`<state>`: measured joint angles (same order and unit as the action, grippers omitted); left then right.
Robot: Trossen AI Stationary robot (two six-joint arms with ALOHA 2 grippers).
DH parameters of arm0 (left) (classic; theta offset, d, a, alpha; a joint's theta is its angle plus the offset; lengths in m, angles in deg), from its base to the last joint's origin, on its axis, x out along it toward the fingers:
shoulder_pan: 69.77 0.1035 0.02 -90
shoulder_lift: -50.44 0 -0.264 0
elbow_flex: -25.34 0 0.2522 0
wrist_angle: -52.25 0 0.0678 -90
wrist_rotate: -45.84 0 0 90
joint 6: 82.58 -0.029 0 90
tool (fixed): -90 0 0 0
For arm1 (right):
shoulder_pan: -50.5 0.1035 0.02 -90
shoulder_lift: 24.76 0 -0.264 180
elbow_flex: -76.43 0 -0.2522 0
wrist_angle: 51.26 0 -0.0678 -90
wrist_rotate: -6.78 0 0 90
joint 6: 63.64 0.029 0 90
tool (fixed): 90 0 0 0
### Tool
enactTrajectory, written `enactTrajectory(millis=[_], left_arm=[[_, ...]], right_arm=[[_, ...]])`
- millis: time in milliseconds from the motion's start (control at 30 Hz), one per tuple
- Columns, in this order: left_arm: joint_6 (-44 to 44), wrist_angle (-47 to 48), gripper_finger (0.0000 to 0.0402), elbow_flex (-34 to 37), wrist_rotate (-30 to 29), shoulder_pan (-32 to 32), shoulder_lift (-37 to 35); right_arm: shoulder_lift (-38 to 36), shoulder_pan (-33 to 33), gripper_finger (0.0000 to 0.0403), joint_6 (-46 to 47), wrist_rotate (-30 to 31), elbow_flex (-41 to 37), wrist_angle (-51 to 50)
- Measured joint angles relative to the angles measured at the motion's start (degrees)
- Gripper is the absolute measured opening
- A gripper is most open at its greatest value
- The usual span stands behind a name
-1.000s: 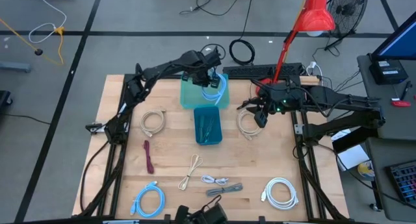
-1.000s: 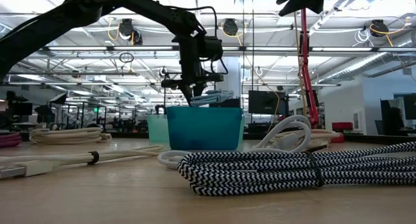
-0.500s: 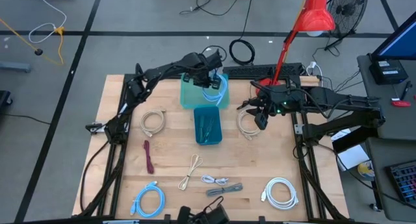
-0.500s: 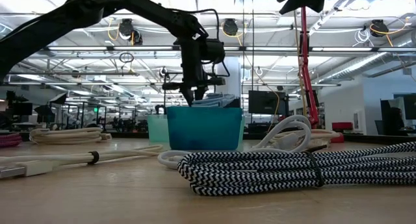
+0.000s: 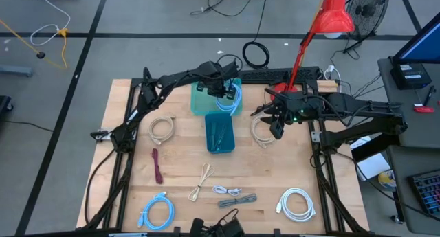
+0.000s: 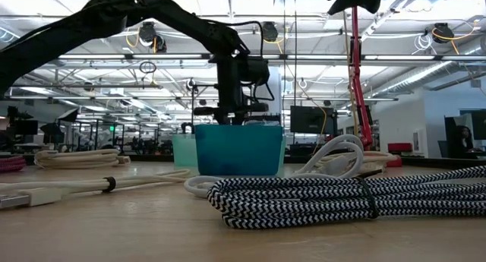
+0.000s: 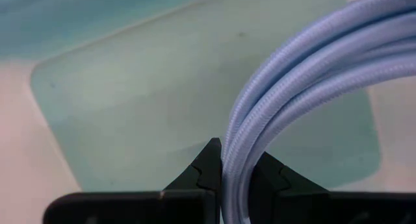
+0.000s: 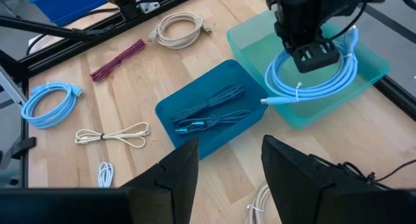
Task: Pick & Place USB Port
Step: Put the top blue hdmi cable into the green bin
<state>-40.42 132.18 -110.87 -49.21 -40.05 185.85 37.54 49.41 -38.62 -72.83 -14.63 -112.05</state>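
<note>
Down it goes: the light-blue cable coil (image 8: pixel 311 73) has sunk into the pale green bin (image 5: pixel 201 99), pinched tight in the left gripper (image 7: pixel 235 175). Release looks next. Right gripper (image 8: pixel 229 164) waits half-spread beside the darker blue bin (image 5: pixel 220 132).

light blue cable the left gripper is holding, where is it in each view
High view: light blue cable coiled over the pale green bin, under the left gripper.
Low view: hidden behind the teal bin.
Left wrist view: strands run up from between the shut fingers.
Right wrist view: coil in the pale green bin.
Shared landmark: the pale green bin.
</note>
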Motion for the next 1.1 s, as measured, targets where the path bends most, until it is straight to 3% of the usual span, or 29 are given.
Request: enactTrajectory(millis=[500, 667, 1100], left_arm=[[-0.3, -3.0, 0.0036, 0.0, -0.6, 1.8, 1.0], [-0.4, -2.4, 0.0035, 0.0, 2.7, 1.3, 4.1], [-1.2, -2.5, 0.0035, -0.9, 0.5, 1.1, 4.2]], right_arm=[[0.0, 0.6, 0.0145, 0.5, 0.0, 0.0, 0.0], [0.0, 0.6, 0.0143, 0.4, 0.2, 0.0, 0.0], [0.0, 0.6, 0.0141, 0.3, 0.3, 0.0, 0.0]])
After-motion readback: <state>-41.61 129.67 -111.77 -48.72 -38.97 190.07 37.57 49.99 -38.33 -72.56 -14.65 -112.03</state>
